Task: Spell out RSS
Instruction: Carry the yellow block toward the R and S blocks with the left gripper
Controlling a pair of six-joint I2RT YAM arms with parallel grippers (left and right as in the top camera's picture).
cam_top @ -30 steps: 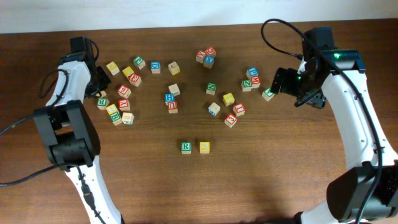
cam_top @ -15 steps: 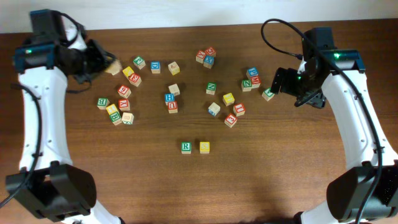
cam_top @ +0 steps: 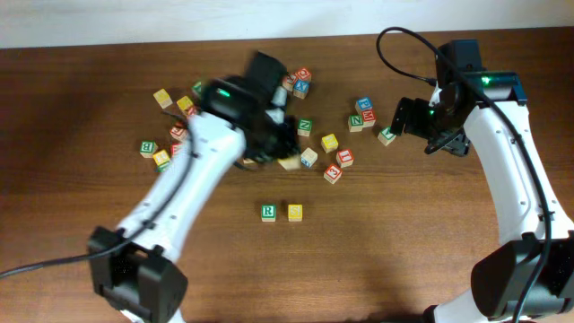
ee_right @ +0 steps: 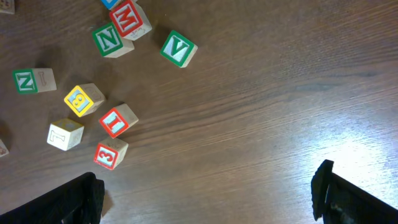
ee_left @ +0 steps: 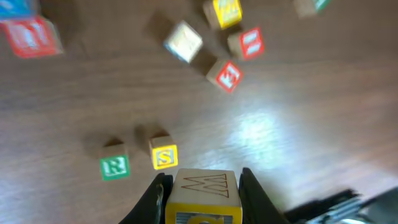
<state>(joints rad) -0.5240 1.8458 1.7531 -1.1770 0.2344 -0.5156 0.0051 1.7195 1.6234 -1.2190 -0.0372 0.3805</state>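
1. Centrally, toward the near edge of the dark brown wooden table [cam_top: 404, 260], the white-faced wooden cube with a green R [cam_top: 268, 212] stands in a row with the yellow-faced wooden cube marked S [cam_top: 295, 212]. The S lies just beside the R on the right arm's side, with a narrow gap between them.
2. The left gripper [ee_left: 203, 186] is clenched on a third wooden cube with a yellow side [ee_left: 202, 200]. It holds this cube above the table, between the loose cluster and the row. In the left wrist view the face turned to the camera is bare engraved wood, and only the edge of a yellow face shows beneath it. The letter on that face cannot be read.
3. The right gripper [ee_right: 208, 202] has its jaws spread wide with nothing between them. It hovers over bare wood at the right side of the table, near the green-lettered V cube [ee_right: 179, 48] and well apart from the row.
4. The remaining red-, blue- and green-lettered wooden cubes [cam_top: 344, 159] lie scattered across the middle and far part of the table. None of them touches the row.
5. Progress, as judged from the layout: two of the three letters are in place and the last appears to be in transit. What is left is to set the held cube down just beside the S, on the side away from the R, with its yellow face upward. Whether it carries an S cannot be confirmed from these views.
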